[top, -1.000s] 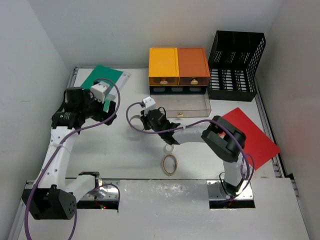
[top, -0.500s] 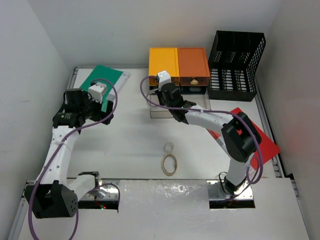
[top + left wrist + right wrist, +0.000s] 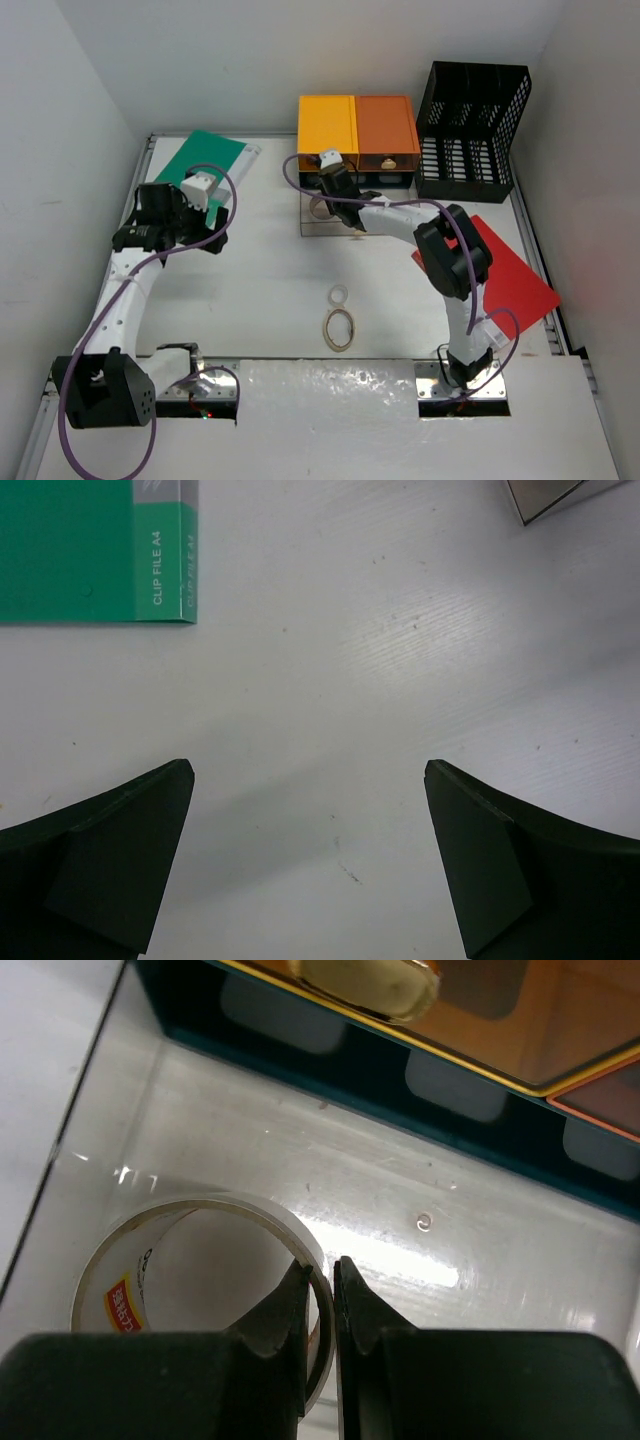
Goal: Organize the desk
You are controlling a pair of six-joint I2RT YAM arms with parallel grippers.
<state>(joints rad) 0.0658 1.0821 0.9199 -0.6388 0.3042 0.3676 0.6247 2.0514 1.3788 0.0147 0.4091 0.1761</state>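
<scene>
The white, rail-edged surface (image 3: 270, 290) lay beneath both arms, faintly speckled. The right gripper (image 3: 320, 1270) pinched the tape (image 3: 125, 1300) wall inside the clear tray (image 3: 390, 210), having swung there from mid-surface. The left gripper (image 3: 308, 770) gaped near the file (image 3: 80, 550).

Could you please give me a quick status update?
Status: left gripper open above desk; right gripper shut on tape roll inside clear drawer; two rings loose mid-desk.

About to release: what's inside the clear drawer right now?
A roll of clear tape, its wall pinched by the right claw. The clear drawer floor beyond it looks bare; the claw covers the near part, so that is unseen.
</scene>
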